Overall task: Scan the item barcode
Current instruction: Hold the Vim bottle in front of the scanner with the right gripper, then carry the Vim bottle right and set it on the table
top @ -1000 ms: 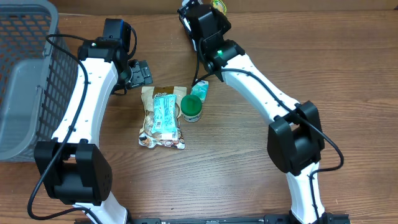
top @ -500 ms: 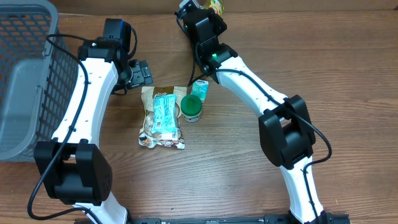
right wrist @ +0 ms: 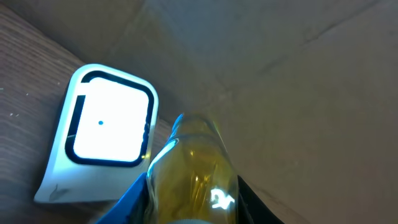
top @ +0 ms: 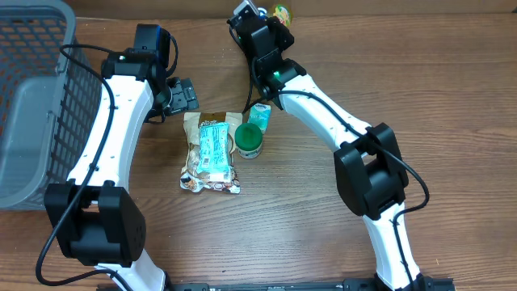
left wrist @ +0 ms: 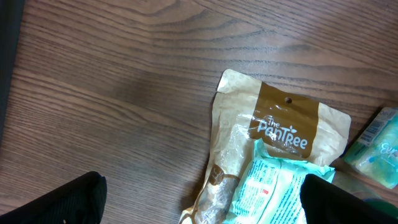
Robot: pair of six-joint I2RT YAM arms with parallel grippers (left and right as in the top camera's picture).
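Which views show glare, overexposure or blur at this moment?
Right wrist: the scanner window is blown out white, and the yellow bottle close to the lens is soft with a glare spot. Left wrist: the brown pouch print is sharp; the fingers are dark blurs. Overhead: even light, no glare.

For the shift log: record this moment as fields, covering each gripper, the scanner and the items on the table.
left gripper: open, holding nothing, near the brown pouch
right gripper: shut on yellow bottle
scanner: white, window lit, beside the bottle
brown pouch: flat on table, teal packet lying on it
green-capped container: beside the pouch
basket: at table edge
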